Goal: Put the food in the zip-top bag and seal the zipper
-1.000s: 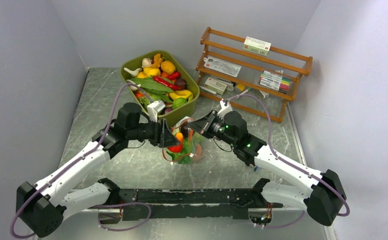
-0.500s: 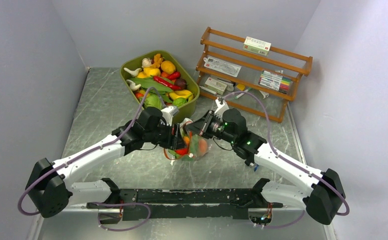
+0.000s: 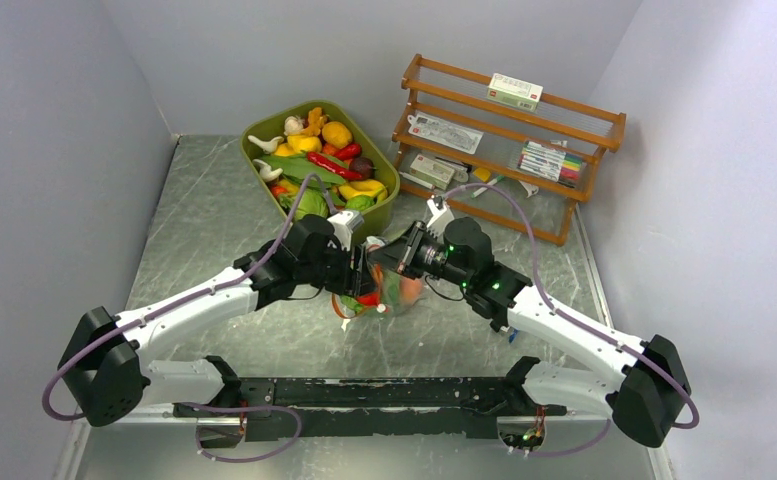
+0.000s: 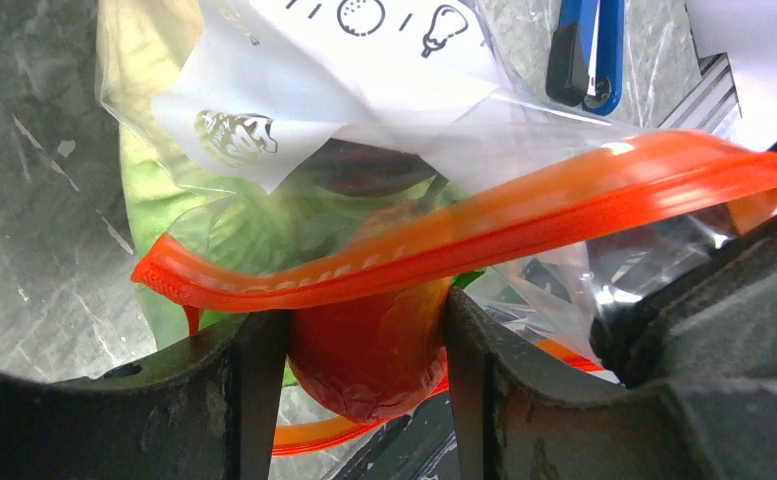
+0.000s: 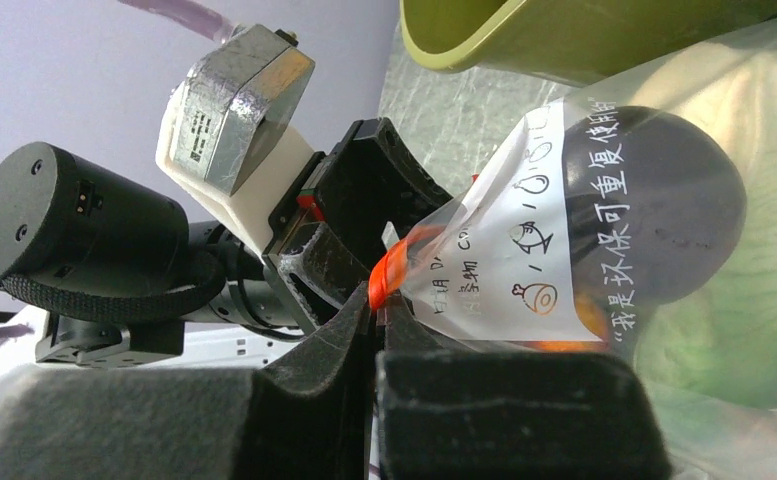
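The zip-top bag (image 3: 389, 300) is at the middle of the bench (image 3: 214, 200), just on the near side of the olive-green tub (image 3: 396, 190), and it sits between the two tools. Inside it I can see an orange-pink peach (image 4: 369, 355), a dark purple ball (image 5: 664, 215) and some green leafy food (image 4: 159, 190).

The right tool (image 5: 376, 300) is closed tight on the zipper (image 4: 484, 228) at one end of the mouth, beside the white label (image 5: 529, 250).

The left tool (image 4: 364, 315) has its jaws apart. A red, tomato-like food fills the gap between its fingers (image 4: 249, 400), and the zipper runs across just above them. I cannot tell whether the fingers press the red food or only stand around it.

A second orange-red strip shows lower, apart from the first, so the mouth is not sealed there.

A blue-handled object (image 4: 589, 50) lies on the bench beyond the bag.
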Robot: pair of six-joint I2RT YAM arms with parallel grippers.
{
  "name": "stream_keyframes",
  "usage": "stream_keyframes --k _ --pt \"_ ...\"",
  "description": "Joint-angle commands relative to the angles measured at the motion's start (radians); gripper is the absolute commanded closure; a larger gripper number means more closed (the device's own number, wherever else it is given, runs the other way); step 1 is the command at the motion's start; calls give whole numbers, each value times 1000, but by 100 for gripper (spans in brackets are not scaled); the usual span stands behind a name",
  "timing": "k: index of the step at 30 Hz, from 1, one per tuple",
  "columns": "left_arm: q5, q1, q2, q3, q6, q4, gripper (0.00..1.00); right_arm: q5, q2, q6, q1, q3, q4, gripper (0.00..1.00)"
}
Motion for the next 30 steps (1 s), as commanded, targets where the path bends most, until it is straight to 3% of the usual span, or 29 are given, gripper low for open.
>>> stream_keyframes --k 1,9,19,30 --pt "-67 -5 19 13 -14 85 59 -53 -24 61 20 23 146 100" --pt "-101 -11 28 10 -32 96 55 -43 -32 71 42 63 134 100" --pt "11 -19 -108 73 -62 15 21 25 -65 37 48 50 86 100" --pt "-16 -18 -232 148 -67 -167 13 82 -70 14 45 29 68 100"
